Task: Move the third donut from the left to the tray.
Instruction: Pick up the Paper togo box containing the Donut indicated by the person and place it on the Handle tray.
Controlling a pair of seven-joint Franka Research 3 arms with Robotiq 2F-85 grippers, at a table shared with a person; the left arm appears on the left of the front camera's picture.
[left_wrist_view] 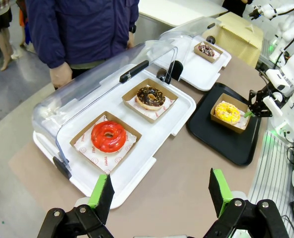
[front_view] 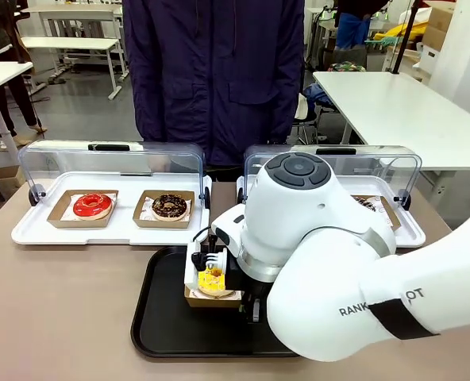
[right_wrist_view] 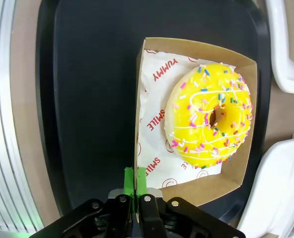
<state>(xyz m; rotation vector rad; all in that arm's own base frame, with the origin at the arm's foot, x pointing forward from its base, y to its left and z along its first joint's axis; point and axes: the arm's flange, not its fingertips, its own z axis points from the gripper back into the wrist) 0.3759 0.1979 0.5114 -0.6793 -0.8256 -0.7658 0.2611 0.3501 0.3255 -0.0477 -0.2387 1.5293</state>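
right wrist view: the right gripper (right_wrist_view: 135, 179) is clamped on the side wall of the holder (right_wrist_view: 186, 192) carrying the yellow donut (right_wrist_view: 209, 115) (white drizzle, coloured sprinkles). the holder sits over the black tray (right_wrist_view: 87, 99); whether it touches cannot be told. left wrist view: the left gripper (left_wrist_view: 159, 191) hangs with its jaws spread, holding nothing, near the white tray (left_wrist_view: 157, 124) with the red donut (left_wrist_view: 108, 136).

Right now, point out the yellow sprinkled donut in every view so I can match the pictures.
Front view: yellow donut low at centre, in its cardboard holder on the black tray, beside the right arm.
Left wrist view: at right, on the tray.
Right wrist view: right of centre, holder wall pinched by the right pincer.
Shared landmark: the black tray.
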